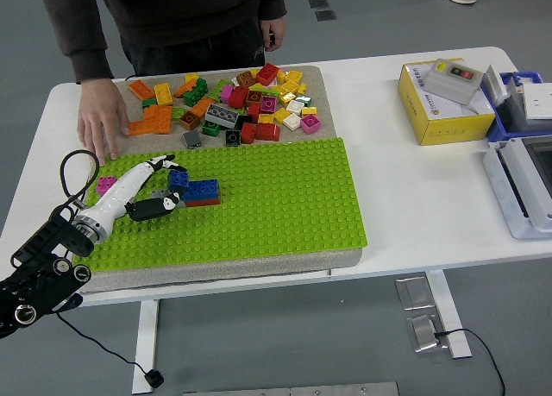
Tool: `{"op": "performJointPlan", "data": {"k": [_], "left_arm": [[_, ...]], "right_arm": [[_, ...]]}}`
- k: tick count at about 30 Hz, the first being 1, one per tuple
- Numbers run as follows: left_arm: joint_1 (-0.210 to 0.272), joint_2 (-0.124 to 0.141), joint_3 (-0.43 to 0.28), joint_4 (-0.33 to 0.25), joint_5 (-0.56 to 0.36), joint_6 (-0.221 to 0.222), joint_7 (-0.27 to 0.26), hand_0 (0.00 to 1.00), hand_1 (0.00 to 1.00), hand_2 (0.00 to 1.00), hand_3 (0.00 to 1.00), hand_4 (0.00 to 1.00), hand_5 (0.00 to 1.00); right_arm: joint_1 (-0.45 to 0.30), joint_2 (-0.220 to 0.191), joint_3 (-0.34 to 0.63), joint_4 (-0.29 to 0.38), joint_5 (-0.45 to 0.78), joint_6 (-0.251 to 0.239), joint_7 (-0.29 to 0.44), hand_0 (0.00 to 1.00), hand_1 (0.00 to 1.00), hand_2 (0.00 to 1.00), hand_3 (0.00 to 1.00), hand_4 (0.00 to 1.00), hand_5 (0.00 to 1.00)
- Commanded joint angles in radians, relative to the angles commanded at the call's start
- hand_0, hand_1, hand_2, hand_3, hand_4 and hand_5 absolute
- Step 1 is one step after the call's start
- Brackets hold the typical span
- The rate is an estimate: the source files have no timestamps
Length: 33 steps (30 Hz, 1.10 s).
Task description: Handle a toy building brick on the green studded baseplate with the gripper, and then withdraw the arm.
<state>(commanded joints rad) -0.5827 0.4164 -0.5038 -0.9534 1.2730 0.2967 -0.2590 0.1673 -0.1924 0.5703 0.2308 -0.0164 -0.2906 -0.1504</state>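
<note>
— Brick position? 
— A blue brick (178, 179) is seated on a grey brick, touching a larger blue brick (201, 189) beside it. 
— And the left hand (159, 185)? 
— It is spread around the small brick, one finger above, thumb below; a firm pinch cannot be told. A person's hand (102, 120) is laid flat on the table (414, 189).
</note>
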Motion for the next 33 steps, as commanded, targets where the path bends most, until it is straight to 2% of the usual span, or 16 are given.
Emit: {"op": "performJointPlan", "data": {"k": [17,33], "left_arm": [[-0.003,-0.007,0.009,0.021,-0.012,0.000,-0.005,0.998,0.987,0.984,0.579,0.455,0.320],[-0.002,0.005,0.012,0.024,-0.015,-0.003,-0.009,0.998,0.986,0.986,0.581,0.457,0.328]], "right_arm": [[0.001,-0.001,-0.011,0.000,0.009,0.003,0.007,0.635,0.562,0.678,0.655,0.588,0.998],[0.000,-0.002,-0.014,-0.002,0.017,0.002,0.014,0.631,0.549,0.677,0.653,0.589,0.998]]}}
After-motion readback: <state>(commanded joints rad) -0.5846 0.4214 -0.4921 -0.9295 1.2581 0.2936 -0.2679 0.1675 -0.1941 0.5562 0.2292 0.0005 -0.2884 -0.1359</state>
